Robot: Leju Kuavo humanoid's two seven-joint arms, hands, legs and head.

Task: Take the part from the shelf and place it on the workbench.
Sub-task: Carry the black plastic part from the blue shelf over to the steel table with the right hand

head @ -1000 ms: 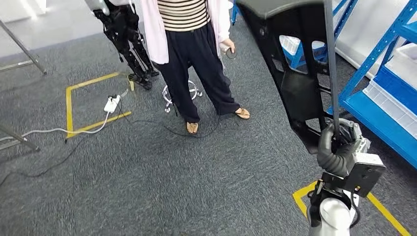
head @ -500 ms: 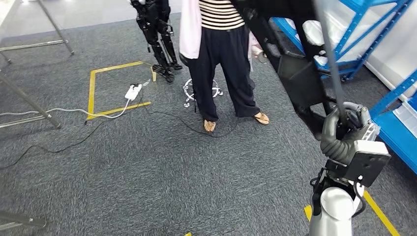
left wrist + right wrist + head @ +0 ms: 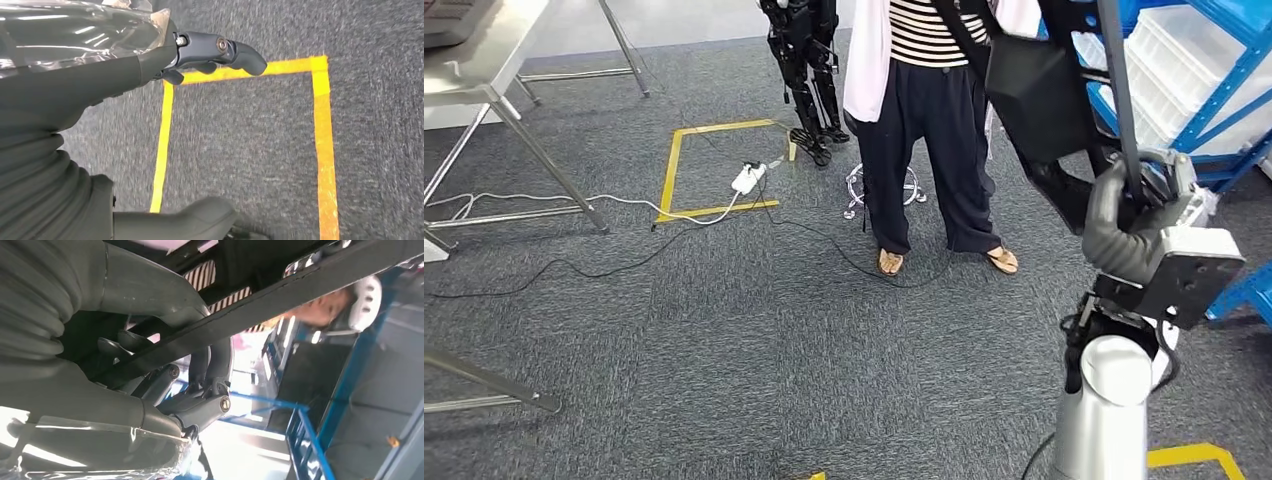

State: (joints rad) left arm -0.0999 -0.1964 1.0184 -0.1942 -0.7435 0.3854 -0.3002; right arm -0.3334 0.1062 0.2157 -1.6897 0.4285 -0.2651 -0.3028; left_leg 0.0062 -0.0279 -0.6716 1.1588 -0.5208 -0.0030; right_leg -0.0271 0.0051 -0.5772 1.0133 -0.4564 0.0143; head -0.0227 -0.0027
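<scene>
- Since the earlier frames the whole head view has swung: the person and the dark humanoid have slid toward the upper middle, a metal bench has come into the upper left corner, and the blue shelf has shrunk to the upper right edge. That is the camera turning, not the things moving.
- The right hand (image 3: pixel 1124 225), at the right of the head view, has its grey fingers (image 3: pixel 212 362) clamped round a thin bar of the part (image 3: pixel 1039 95).
- The part is a large matt black moulded piece with flat panels and narrow struts, held upright in the upper right of the head view, off the floor and in front of the person (image 3: pixel 929 110).
- The left hand (image 3: pixel 150 65) hangs over the floor; its dark fingers (image 3: pixel 240 52) are held out, open and empty.
- The floor (image 3: pixel 724 340) is dark grey carpet with a fine speckled weave, marked with yellow tape squares (image 3: pixel 714 170).
- A white power strip (image 3: pixel 746 179) and thin cables lie by the tape.
- The bench (image 3: pixel 484 70) has a pale top and slanted metal legs; the blue shelf (image 3: pixel 1214 110) holds translucent white bins.
</scene>
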